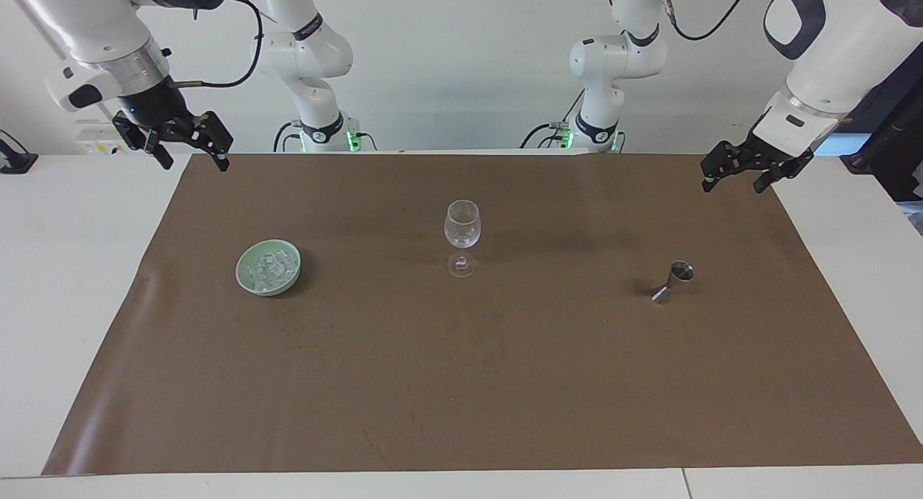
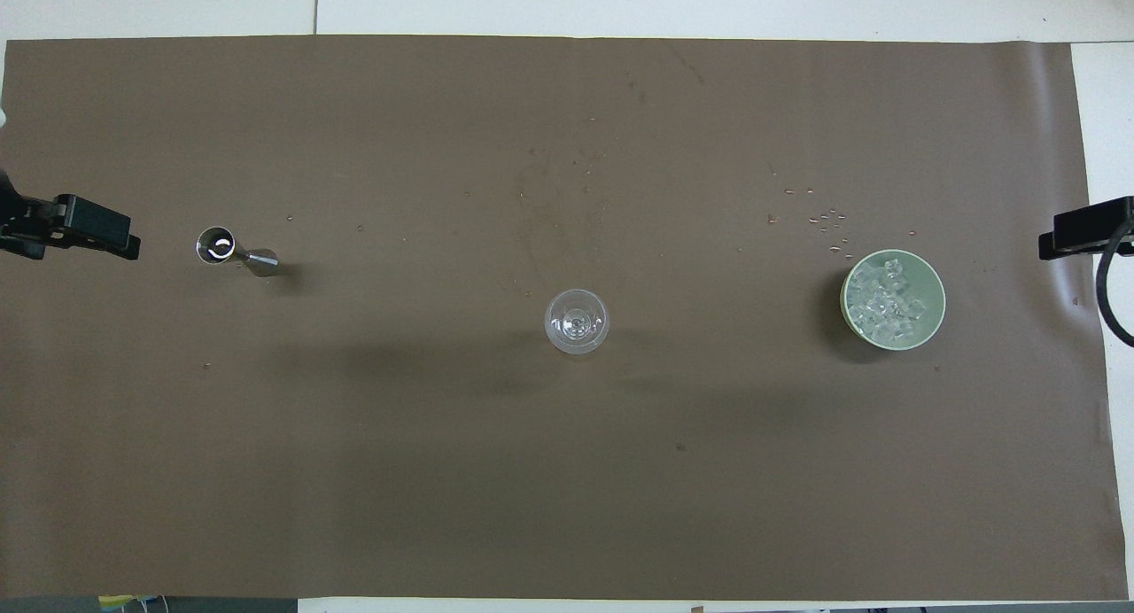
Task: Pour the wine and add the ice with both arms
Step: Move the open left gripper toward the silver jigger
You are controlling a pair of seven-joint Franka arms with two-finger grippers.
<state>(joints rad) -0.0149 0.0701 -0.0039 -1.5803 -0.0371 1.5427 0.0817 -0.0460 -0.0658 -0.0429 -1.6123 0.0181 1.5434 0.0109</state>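
A clear stemmed wine glass point(image 1: 461, 233) point(image 2: 577, 321) stands upright mid-table and looks empty. A pale green bowl point(image 1: 240, 271) point(image 2: 940, 287) toward the right arm's end holds several ice point(image 1: 271, 269) point(image 2: 886, 305) cubes. A small steel jigger point(image 1: 673, 281) point(image 2: 232, 251) stands toward the left arm's end. My left gripper point(image 1: 731, 183) hangs open over the mat's side edge, about as far from the robots as the jigger, with nothing in it. My right gripper point(image 1: 195, 160) waits open and empty above the mat's edge at the bowl's end. The wine is out of view.
A brown mat point(image 1: 461, 383) covers most of the white table point(image 1: 65, 268). Small drops point(image 2: 824, 219) lie on the mat just farther from the robots than the bowl. The two arm bases point(image 1: 321, 127) stand at the table's robot end.
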